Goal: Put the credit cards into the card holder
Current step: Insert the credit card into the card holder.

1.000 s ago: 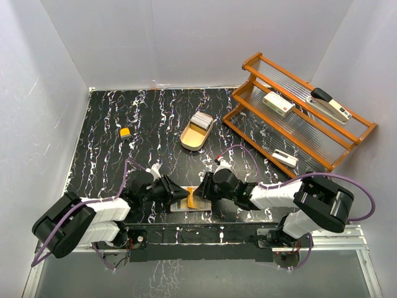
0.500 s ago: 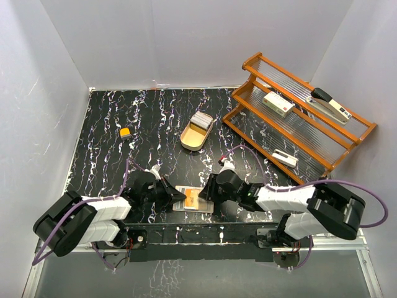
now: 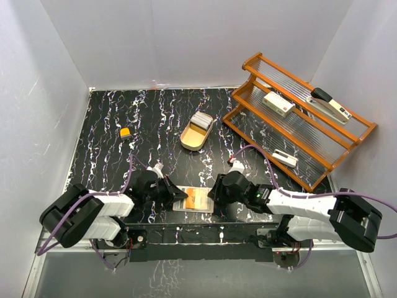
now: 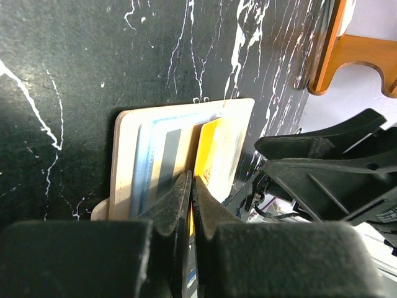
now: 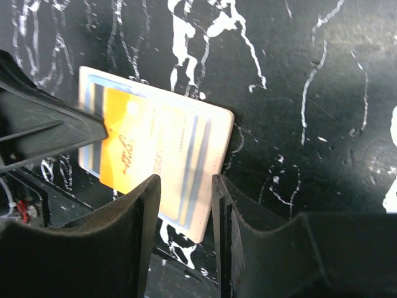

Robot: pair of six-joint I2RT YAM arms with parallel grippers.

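While the card holder (image 4: 124, 155) lies open at the tabletop's near edge, the left gripper (image 4: 191, 179) is closed on the orange card (image 5: 133, 155) atop it. The right gripper (image 5: 186, 180), fingers apart, straddles the holder's right edge. A gold tray (image 3: 189, 141) sits mid-tabletop, and a wooden rack (image 3: 248, 64) fills the far right corner.

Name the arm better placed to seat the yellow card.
Left, probably: the left gripper is shut on the yellow card over the card holder; the right gripper stands open at its edge.

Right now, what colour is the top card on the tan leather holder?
The flat plastic card is orange-yellow; clearest in the right wrist view.
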